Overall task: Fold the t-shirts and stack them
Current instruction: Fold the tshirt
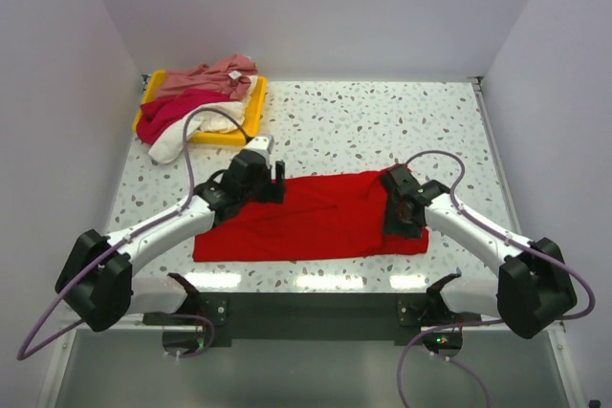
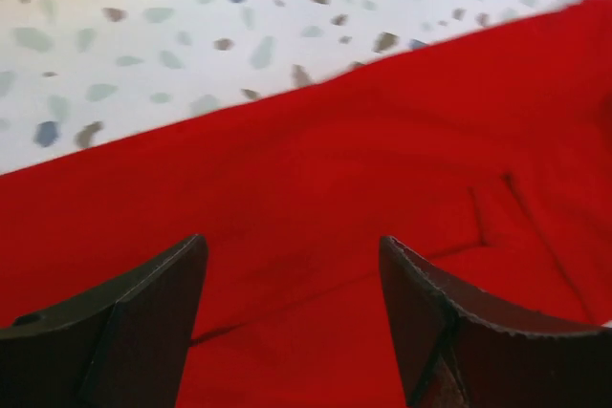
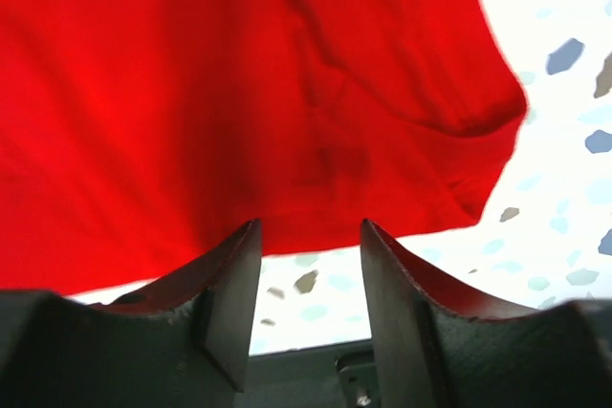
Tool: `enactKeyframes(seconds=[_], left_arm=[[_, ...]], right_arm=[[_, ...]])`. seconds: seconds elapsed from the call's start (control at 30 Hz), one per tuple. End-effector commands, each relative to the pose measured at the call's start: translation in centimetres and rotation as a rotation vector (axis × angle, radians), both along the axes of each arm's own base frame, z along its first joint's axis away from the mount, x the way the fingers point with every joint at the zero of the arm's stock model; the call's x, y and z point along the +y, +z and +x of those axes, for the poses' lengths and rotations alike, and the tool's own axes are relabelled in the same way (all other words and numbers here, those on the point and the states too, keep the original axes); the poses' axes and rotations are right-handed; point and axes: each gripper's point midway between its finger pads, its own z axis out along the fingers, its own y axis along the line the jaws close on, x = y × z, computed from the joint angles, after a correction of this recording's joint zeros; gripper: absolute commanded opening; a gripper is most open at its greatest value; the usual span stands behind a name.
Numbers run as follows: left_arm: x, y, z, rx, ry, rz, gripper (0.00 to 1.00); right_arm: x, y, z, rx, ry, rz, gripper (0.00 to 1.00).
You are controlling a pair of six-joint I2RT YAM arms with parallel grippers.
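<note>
One bright red cloth t-shirt (image 1: 316,219) lies flat near the front edge of the speckled tabletop (image 1: 382,131). Left gripper (image 1: 275,177) above its far edge, jaws wide apart, empty. Right gripper (image 1: 402,209) at its right end, jaws parted, holding nothing. Far left, a heap of pink, crimson and cream shirts (image 1: 196,102) fills a yellow plastic tray (image 1: 251,118).

Red t-shirt (image 1: 316,217) bright, plain; table (image 1: 382,131) white, grey-speckled; tray (image 1: 254,110) yellow; pink t-shirt (image 1: 206,78); crimson t-shirt (image 1: 172,114); cream t-shirt (image 1: 167,148).
</note>
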Motion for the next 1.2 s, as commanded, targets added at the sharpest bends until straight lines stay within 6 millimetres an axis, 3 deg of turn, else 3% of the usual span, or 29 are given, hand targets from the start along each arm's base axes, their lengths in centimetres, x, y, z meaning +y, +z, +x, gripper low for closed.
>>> enactKeyframes(seconds=[0.0,0.13,0.2,0.23,0.27,0.43,0.57,0.63,0.73,0.83,1.0,1.17], left_arm=[[-5.2,4.3,-0.5,-0.108,-0.074,-0.104,0.77],[-11.3,5.0,-2.2,-0.102,-0.194,-0.19,0.77],[-14.2,3.6,-3.5,-0.058,-0.254,-0.201,0.77],[-15.9,4.2,-3.7,-0.065,-0.287,-0.243,0.77],[-17.4,3.1,-4.4,-0.035,-0.312,-0.255,0.77],[-21.9,1.3,-5.2,0.015,-0.381,-0.311,0.77],[-23.5,0.6,-4.8,0.024,-0.391,-0.341,0.76],[-23.9,0.6,-4.3,0.017,-0.382,-0.337,0.76],[-24.1,-0.9,-3.9,0.039,-0.37,-0.301,0.76],[-23.9,-2.5,-3.7,0.063,-0.352,-0.264,0.76],[-23.0,-5.0,-4.0,0.105,-0.328,-0.205,0.76],[-22.7,-5.9,-4.4,0.125,-0.323,-0.205,0.76]], right_arm=[[-0.6,-1.0,1.0,-0.036,-0.051,0.036,0.47],[-1.0,-2.0,0.3,-0.008,-0.052,0.036,0.44],[-0.8,-2.3,0.4,-0.01,-0.053,0.052,0.4],[-0.9,-2.7,0.1,0.0,-0.054,0.051,0.39],[-0.8,-3.0,-0.1,0.008,-0.057,0.057,0.37],[-0.7,-3.6,0.2,0.01,-0.063,0.066,0.33],[-0.6,-4.1,0.4,0.018,-0.059,0.065,0.3],[-0.6,-4.5,0.2,0.03,-0.057,0.069,0.23],[-0.4,-4.5,0.1,0.03,-0.052,0.082,0.12],[-0.4,-4.0,0.1,0.024,-0.053,0.087,0.07],[-1.3,-2.6,0.0,0.014,-0.054,0.041,0.08],[-1.4,-2.1,0.0,0.003,-0.058,0.042,0.11]])
